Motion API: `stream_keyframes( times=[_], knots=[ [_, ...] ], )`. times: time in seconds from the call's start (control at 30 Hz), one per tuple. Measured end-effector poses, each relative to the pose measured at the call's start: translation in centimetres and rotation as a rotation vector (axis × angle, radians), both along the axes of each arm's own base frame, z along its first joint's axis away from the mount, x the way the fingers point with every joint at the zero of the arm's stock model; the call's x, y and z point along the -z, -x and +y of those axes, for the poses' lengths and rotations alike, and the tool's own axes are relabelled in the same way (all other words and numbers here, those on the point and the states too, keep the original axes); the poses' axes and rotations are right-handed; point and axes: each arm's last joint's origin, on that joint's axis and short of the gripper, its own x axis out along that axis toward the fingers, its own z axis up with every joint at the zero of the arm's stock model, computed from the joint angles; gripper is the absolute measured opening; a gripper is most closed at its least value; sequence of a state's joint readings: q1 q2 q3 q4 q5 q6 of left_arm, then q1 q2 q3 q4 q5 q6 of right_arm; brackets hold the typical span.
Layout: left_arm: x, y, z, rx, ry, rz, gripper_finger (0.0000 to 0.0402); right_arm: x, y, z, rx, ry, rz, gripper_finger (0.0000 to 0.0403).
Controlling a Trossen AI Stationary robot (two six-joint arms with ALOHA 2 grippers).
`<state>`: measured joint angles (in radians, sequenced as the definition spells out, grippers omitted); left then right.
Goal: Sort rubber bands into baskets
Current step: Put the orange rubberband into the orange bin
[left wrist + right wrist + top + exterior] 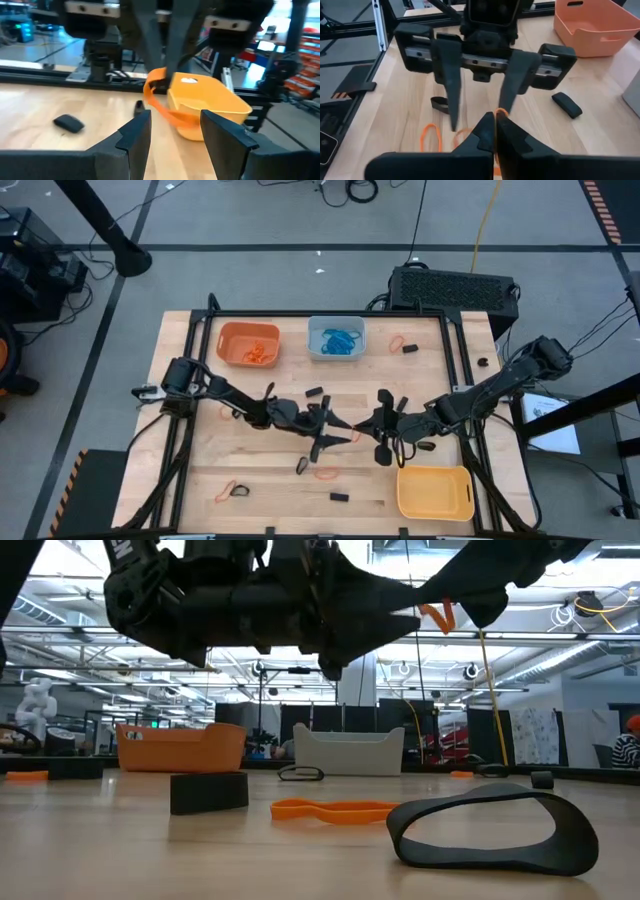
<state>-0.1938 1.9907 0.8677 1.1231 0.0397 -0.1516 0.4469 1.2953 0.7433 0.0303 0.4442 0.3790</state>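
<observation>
Claws are meeting over the middle of the bench [200,450]. The right claw [383,423] is clenching an orange rubber band [159,102], which is dangling off the wood from its pinched fingertips. The left claw [330,425] is facing it with its fingers spread and nothing between them, the band hanging just ahead of the gap. My reading is that an orange band is being passed across or carried towards its tub.

Sorting is looking partly done. The orange basket [222,340] at the far edge is holding a heap of orange bands [260,352]. The pale blue-grey basket [314,330] beside it is holding a tangle of blue bands [340,339]. The yellow basket [436,492] at the near right is showing nothing inside.

Counting: three baskets and one band in the air. No blue bands are showing loose on the wood. About three orange ones are lying loose: one near the far right [397,342], one near the front centre [327,473] and one at the front left [222,495]. At least six black bands are scattered about, among them [410,348], [315,392], [302,465], [240,491] and [339,497]. An exact total is hard to give, since the arms are covering part of the middle. So the black ones are the bulk of what is remaining, plus those few orange.
</observation>
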Motion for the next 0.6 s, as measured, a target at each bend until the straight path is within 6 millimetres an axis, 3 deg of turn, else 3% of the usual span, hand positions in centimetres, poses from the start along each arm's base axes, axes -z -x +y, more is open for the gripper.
stream_keyframes(
  times=[0.6],
  knots=[
    [0.2, -0.3, 1.4, -0.084, 0.126, 0.04, 0.0178, -0.1, 0.0, -0.1, 0.04, 0.026, -0.013, 0.0]
  ],
)
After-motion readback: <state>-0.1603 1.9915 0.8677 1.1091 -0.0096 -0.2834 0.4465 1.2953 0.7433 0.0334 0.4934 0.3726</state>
